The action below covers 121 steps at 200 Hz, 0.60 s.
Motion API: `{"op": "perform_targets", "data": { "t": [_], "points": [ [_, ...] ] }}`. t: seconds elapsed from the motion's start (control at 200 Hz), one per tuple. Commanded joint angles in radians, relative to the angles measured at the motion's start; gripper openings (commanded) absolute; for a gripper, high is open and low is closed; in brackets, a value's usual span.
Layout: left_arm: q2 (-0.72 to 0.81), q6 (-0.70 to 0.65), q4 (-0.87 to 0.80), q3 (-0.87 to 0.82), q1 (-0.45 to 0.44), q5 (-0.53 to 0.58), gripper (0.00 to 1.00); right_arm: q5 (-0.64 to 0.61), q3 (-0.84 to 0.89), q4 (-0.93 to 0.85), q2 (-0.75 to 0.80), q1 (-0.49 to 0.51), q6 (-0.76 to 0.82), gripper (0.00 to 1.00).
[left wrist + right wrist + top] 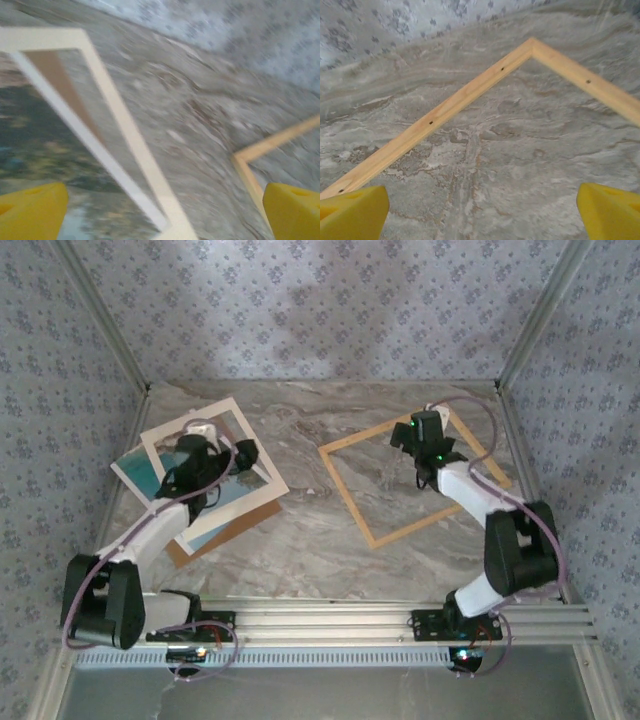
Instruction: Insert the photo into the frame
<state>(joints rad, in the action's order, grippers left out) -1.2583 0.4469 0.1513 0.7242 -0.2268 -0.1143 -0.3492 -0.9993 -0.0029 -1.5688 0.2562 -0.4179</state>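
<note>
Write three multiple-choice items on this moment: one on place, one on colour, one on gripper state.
1. Where does the frame lie? A. standing upright; B. against the wall; C. flat on the table, right side.
2. What colour is the mat over the photo? A. cream-white; B. black; C. red.
3. The left gripper and right gripper are: A. both shut; B. both open; C. one shut.
Answers: 1 C, its rails enclose bare marble; 2 A, a pale border lies askew over the print; 3 B, the yellow fingertips stand wide apart, holding nothing.
</note>
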Motion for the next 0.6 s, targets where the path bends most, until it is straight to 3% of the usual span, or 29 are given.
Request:
{"op": "perform_targets", "data": {
  "t": [0.0,0.285,0.6],
  "points": [
    [-0.052,-0.007,-0.112,0.059,-0.067,-0.030,1.00,-0.004,-0.157,-0.171,-0.150,0.004,-0.069,0.96],
    [-0.113,-0.015,-0.081,0.069,-0.110,-0.029,1.00,0.163,-0.587,-0.363,-0.522,0.020,-0.104,0.92],
    [-0.096,-0.020,-0.075,0.042,-0.118,-0.021,1.00,0.195,-0.916,-0.562,-0.775,0.056,-0.123,0.87]
  ]
}}
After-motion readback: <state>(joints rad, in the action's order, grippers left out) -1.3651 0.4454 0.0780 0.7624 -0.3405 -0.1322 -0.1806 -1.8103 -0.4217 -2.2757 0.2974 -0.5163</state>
